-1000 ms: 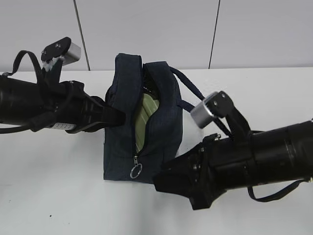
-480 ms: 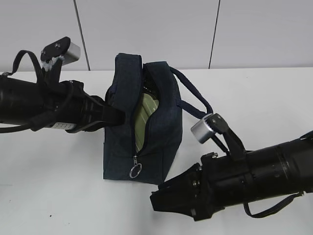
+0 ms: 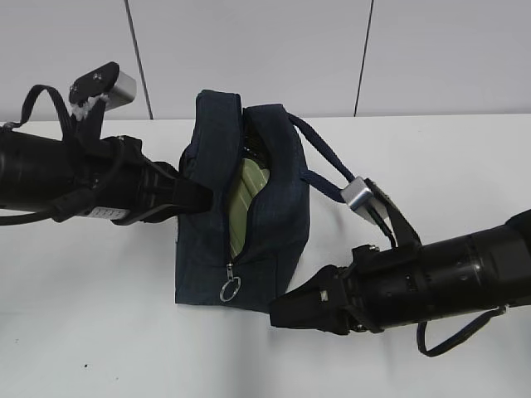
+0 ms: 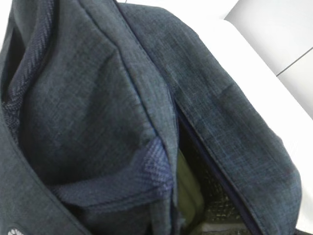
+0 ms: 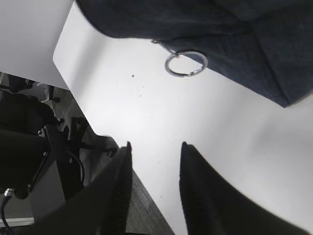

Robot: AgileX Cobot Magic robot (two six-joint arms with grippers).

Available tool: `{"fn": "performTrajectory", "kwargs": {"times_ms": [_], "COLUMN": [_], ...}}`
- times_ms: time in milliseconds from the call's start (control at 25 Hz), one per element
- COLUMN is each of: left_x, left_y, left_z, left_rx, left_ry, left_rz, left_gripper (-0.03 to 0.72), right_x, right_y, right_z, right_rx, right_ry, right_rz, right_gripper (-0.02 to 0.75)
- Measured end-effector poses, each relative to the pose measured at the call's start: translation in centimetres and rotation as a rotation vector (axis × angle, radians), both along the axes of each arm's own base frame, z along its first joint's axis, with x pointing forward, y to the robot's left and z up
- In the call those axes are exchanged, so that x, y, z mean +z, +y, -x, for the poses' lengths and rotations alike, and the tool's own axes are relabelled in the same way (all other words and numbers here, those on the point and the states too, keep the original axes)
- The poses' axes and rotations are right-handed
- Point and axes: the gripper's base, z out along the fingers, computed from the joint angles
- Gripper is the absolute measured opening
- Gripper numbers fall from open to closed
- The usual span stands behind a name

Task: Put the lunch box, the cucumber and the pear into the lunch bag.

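Exterior view: the lunch bag [image 3: 241,207] stands in the middle of the white table [image 3: 99,332], its long side and zipper running front to back, the ring pull [image 3: 231,291] at the near end. The green lunch box [image 3: 242,199] shows inside. The left gripper [image 3: 199,197] pinches the bag's edge. The right gripper [image 5: 155,169] is empty, fingers spread. If the pinch slips, the opening could flop shut.

A white table [image 3: 91,332] is backed by a pale grey panelled wall [image 3: 249,50] crossed by dark seams. Beyond the table edge, dark furniture legs [image 5: 63,147], possibly a chair's, are dimly seen.
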Motion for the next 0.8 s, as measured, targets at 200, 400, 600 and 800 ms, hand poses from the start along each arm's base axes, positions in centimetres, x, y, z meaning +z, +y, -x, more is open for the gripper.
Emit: {"fn": "performTrajectory", "kwargs": {"times_ms": [200, 400, 600, 800], "left_x": [0.1, 0.1, 0.1, 0.1], "left_y": [-0.1, -0.2, -0.3, -0.3], "left_z": [0.1, 0.2, 0.3, 0.3], "left_rx": [-0.012, -0.021, -0.031, -0.032], "left_ry": [0.005, 0.007, 0.01, 0.011], "left_rz": [0.011, 0.018, 0.026, 0.027], "left_gripper": [-0.016, -0.016, -0.016, -0.016], "right_x": [-2.2, -3.3, -3.2, -2.8], "right_y": [0.9, 1.2, 1.2, 1.4], "right_z": [-0.9, -1.0, -1.2, -2.0], "right_rx": [0.106, 0.211, 0.282, 0.349], "right_ry": [-0.02, -0.175, -0.339, -0.531], "right_rz": [-0.077, -0.077, -0.061, -0.028], "right_gripper": [0.269, 0.269, 0.27, 0.302]}}
